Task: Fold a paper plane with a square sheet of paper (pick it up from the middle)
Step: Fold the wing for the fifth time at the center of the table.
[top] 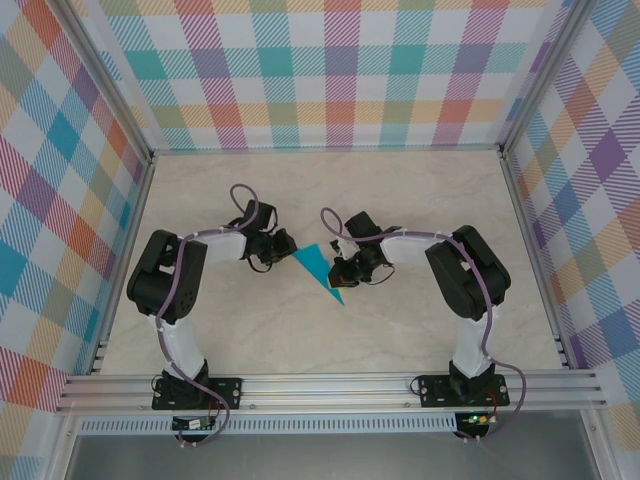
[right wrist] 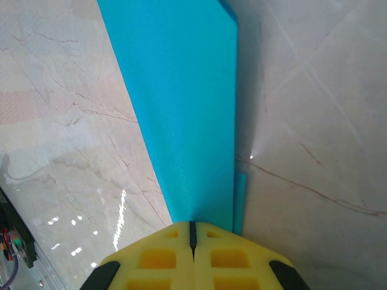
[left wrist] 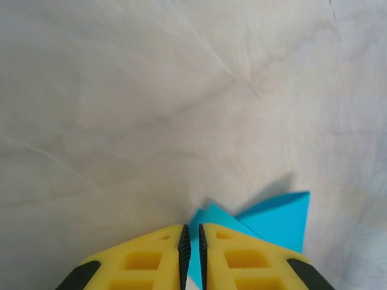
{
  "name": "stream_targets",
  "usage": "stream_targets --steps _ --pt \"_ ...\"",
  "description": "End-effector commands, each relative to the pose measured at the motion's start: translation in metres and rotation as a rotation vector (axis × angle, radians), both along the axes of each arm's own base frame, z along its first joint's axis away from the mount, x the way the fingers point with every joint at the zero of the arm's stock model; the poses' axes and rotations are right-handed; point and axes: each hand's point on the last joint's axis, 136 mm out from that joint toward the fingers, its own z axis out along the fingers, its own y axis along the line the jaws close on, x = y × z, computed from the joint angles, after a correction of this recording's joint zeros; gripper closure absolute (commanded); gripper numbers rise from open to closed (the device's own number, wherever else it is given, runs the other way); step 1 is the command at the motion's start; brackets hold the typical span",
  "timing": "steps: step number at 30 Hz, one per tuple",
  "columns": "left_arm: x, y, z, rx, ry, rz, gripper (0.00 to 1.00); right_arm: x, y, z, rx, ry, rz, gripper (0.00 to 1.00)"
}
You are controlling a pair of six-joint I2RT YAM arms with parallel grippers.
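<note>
The teal-blue paper plane (top: pixel 318 270), a folded narrow pointed shape, lies between the two grippers near the table's middle, its tip pointing toward the near right. My left gripper (top: pixel 283 248) is at its wide far-left end. In the left wrist view a paper layer (left wrist: pixel 278 220) runs between the nearly closed yellow fingers (left wrist: pixel 145 260) of that gripper (left wrist: pixel 191 232). My right gripper (top: pixel 345 268) is on the paper's right edge. In the right wrist view it (right wrist: pixel 192 225) is shut, with the long teal panel (right wrist: pixel 181 109) coming straight out from its tips.
Pale marble-patterned tabletop (top: pixel 400 200) lies all around the paper. Checked walls enclose the far side and both flanks, and an aluminium rail (top: pixel 330 385) with both arm bases runs along the near edge.
</note>
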Motion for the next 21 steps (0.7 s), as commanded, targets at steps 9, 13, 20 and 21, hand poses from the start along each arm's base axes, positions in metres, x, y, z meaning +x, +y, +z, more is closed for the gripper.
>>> stream_targets --steps 9,13,20,21 --pt "-0.004 -0.018 0.071 -0.147 -0.17 -0.045 0.85 -0.031 -0.04 -0.052 -0.218 0.107 -0.001 1.0" --pt "-0.027 -0.054 0.064 -0.173 -0.139 -0.135 0.86 -0.029 -0.036 -0.046 -0.194 0.101 -0.001 1.0" --pt "-0.04 -0.082 0.023 -0.147 -0.048 -0.192 0.92 -0.013 -0.017 -0.014 -0.089 0.026 -0.001 1.0" --pt "-0.042 -0.082 0.017 -0.142 -0.031 -0.19 0.92 -0.009 -0.013 -0.007 -0.067 0.01 -0.002 1.0"
